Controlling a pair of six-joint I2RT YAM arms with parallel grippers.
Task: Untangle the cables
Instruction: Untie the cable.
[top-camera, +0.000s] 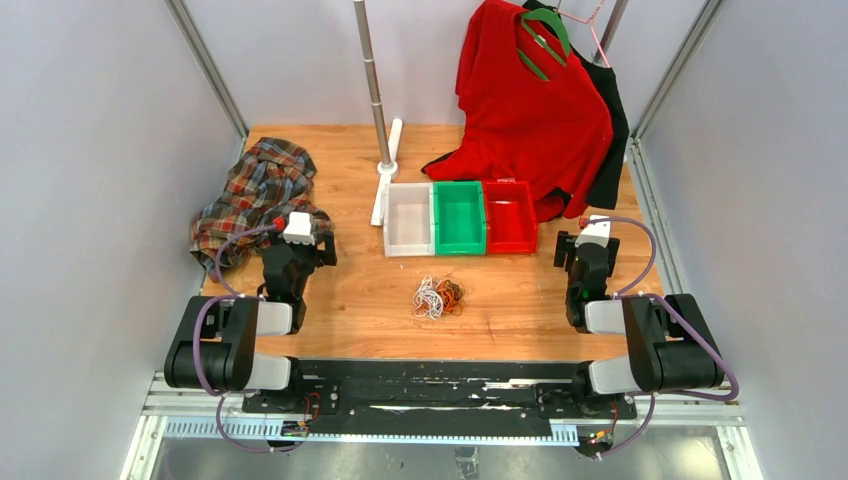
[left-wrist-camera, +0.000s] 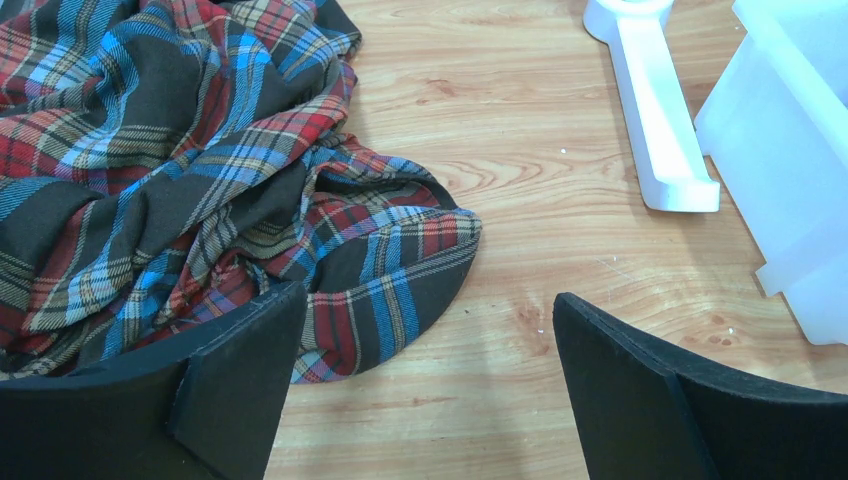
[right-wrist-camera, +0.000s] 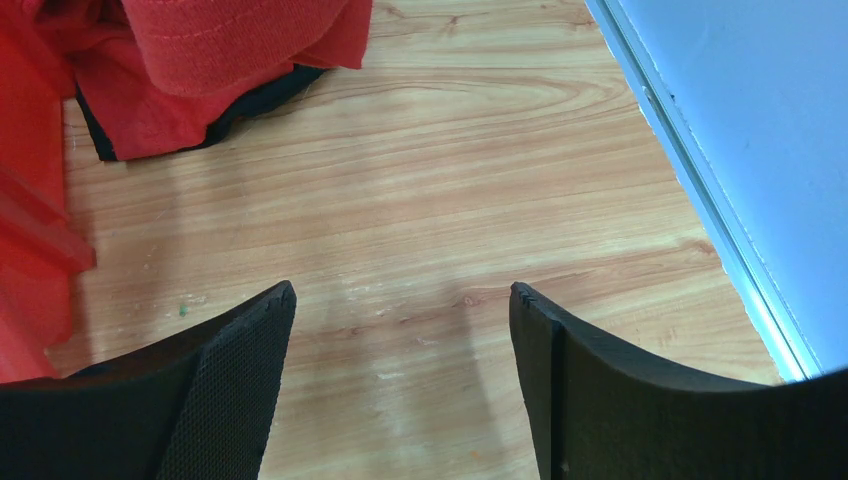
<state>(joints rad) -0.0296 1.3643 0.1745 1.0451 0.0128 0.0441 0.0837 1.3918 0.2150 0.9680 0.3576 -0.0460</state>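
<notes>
Cables (top-camera: 438, 297): thin curly wires, white and orange-brown, one tangled clump on wood-grain bench (top-camera: 520, 300). Left gripper (left-wrist-camera: 425, 340), right gripper (right-wrist-camera: 400, 320): black, jaws apart, empty.

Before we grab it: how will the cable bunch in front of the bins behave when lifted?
The cables are thin, curly loops, so probably floppy: strands should droop from a pinch. White and orange-brown strands overlap, so lifting one likely drags the rest. The bunch looks small and light; a push would probably slide it on the table.
</notes>
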